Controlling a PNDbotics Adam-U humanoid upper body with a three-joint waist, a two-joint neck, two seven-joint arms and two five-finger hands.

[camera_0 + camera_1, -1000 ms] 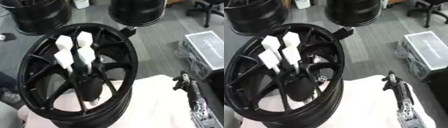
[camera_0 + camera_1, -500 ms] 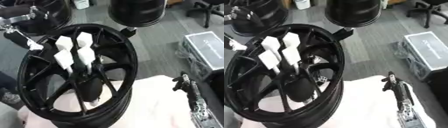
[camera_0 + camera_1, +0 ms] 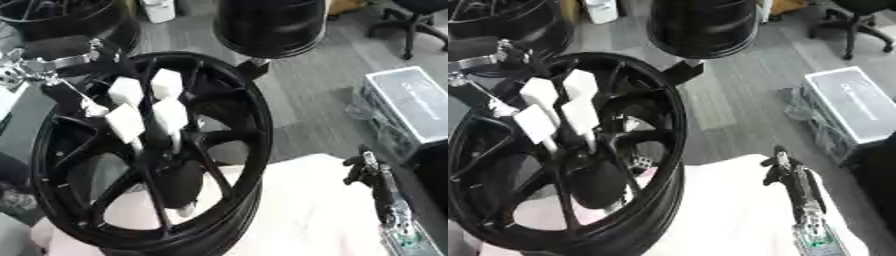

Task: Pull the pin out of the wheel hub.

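**Wheel hub inspection: left hand at rim**

Left eye view: black wheel hub [image 3: 149, 150] tilted on white cloth [image 3: 315, 210]; four white-headed pins [image 3: 149, 107] seated at its centre. Left hand [image 3: 61, 82] at hub's upper-left rim, finger state indiscernible.

Right eye view: right hand [image 3: 785, 172] right of hub, fingers open, empty.

We see a counter [image 3: 315, 215] draped in a pale pink cloth [image 3: 728, 210]; a black wheel [image 3: 149, 150] stands tilted on it at the left.
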